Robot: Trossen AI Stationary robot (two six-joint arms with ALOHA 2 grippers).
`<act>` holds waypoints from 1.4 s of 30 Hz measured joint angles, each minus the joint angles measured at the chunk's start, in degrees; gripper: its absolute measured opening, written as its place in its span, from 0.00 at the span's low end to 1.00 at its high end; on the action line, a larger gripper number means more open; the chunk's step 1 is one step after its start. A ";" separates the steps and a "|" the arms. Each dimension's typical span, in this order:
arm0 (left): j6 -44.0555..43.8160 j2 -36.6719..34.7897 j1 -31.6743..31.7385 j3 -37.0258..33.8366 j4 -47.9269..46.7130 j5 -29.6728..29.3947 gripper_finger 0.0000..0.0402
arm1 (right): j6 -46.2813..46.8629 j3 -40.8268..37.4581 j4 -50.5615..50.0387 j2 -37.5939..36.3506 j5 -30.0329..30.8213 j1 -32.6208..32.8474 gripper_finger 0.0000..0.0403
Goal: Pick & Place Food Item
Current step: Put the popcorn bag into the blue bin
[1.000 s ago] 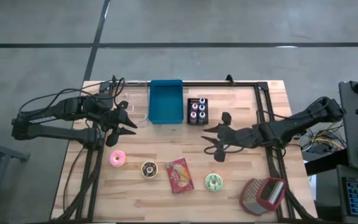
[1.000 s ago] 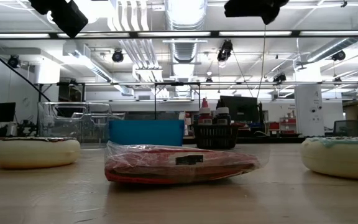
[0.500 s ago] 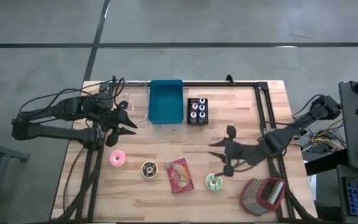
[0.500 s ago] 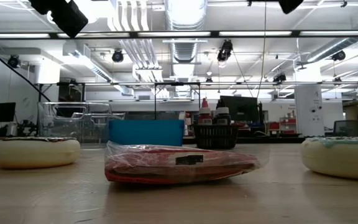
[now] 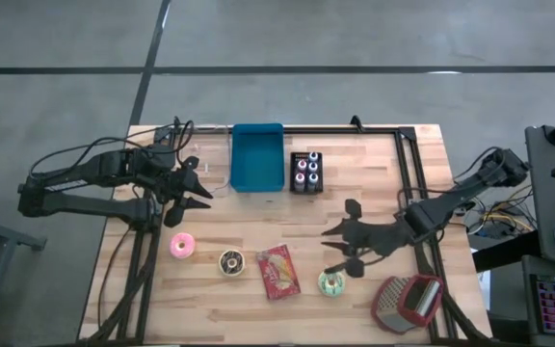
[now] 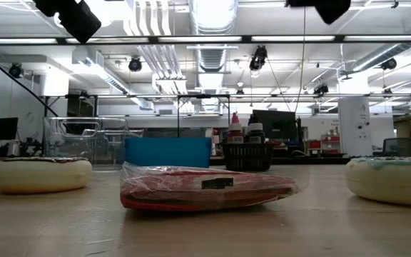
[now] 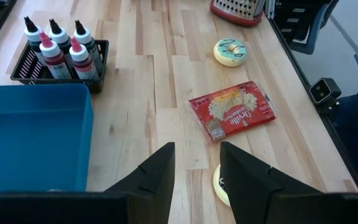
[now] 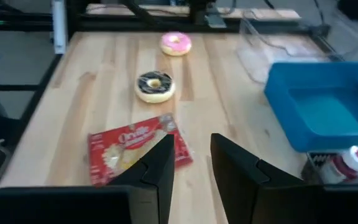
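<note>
The wooden bench [image 5: 258,222] is bordered by a black frame along its far and right edges. A blue tray [image 5: 257,156] and a black rack of bottles [image 5: 305,172] are placed at the far edge, near the middle. Along the near side a row of food items is seen: a pink donut [image 5: 181,245], a chocolate donut [image 5: 231,261], a red snack packet [image 5: 277,270] and a green donut [image 5: 331,282]. A red grater [image 5: 408,300] is lying at the near right corner. A wide band of bare wood is left open in the middle of the bench, between the tray and the row.

The right arm is stretched from the right edge toward the near side, and the right end effector [image 5: 340,265] is held above the bench, just beside the green donut and a little farther than it; its fingers are slightly apart and nothing is held. The left end effector [image 5: 200,188] is kept at the far left, left of the tray, with fingers apart and empty.
</note>
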 joint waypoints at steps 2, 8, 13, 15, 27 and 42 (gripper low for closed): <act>0.01 0.01 0.00 0.00 0.00 0.02 0.33 | 2.13 -0.20 -0.98 1.30 -0.52 -0.16 0.25; -0.01 0.00 -0.01 0.00 0.00 0.01 0.33 | 3.10 -0.20 -0.77 4.70 -0.97 -0.13 0.25; -0.01 0.00 -0.01 0.00 0.00 0.02 0.33 | 3.22 -0.20 -0.40 6.77 -0.55 -0.24 0.23; 0.00 0.00 -0.01 0.00 0.00 0.01 0.33 | 3.26 -0.20 -0.41 7.69 -0.55 -0.24 0.23; 0.00 0.00 0.01 0.00 0.00 0.01 0.33 | 18.00 -0.20 -0.01 12.17 -2.11 -0.24 0.26; -0.01 0.00 -0.01 0.00 0.00 0.00 0.33 | 25.22 -0.20 -1.44 19.48 -9.73 0.00 0.30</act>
